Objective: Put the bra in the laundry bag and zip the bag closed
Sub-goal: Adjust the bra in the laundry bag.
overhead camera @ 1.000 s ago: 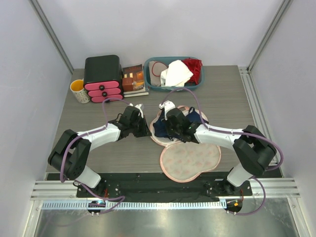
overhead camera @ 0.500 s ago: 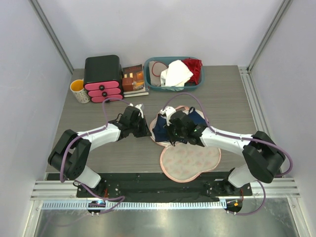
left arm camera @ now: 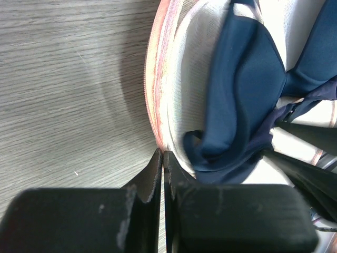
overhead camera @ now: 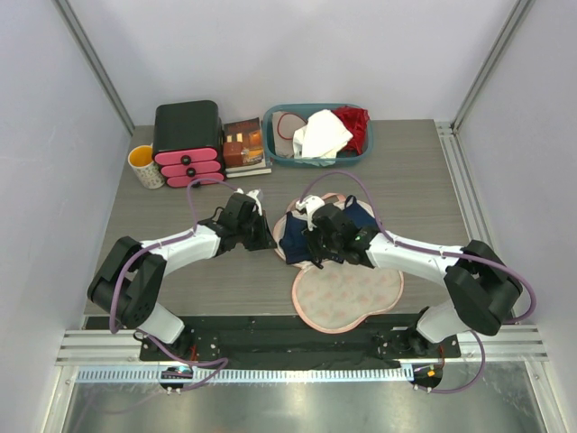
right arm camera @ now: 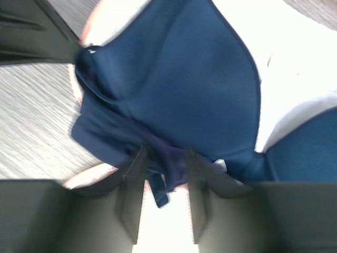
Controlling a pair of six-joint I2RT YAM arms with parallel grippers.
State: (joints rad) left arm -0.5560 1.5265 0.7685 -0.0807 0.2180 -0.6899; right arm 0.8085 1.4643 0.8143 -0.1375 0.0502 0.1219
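Note:
The laundry bag (overhead camera: 347,293) lies open at mid-table, its floral lid flap spread toward the near edge. The navy bra (overhead camera: 293,236) lies in the far half of the bag. My left gripper (overhead camera: 269,242) is shut on the bag's pink rim (left arm camera: 155,95) at its left edge; in the left wrist view the gripper (left arm camera: 162,154) pinches the trim right beside the bra (left arm camera: 237,95). My right gripper (overhead camera: 312,253) sits over the bra's near edge. In the right wrist view that gripper (right arm camera: 165,158) is opening over a bunched band of the bra (right arm camera: 179,79).
A teal basket (overhead camera: 279,152) at the back holds a white cloth (overhead camera: 320,133) and a red garment (overhead camera: 354,124). A black box with pink drawers (overhead camera: 187,142), a book (overhead camera: 243,146) and a yellow mug (overhead camera: 144,165) stand at the back left.
My right gripper has shifted slightly right and toward the near edge, dragging the bra's band with it. The left gripper has stayed on the bag's rim.

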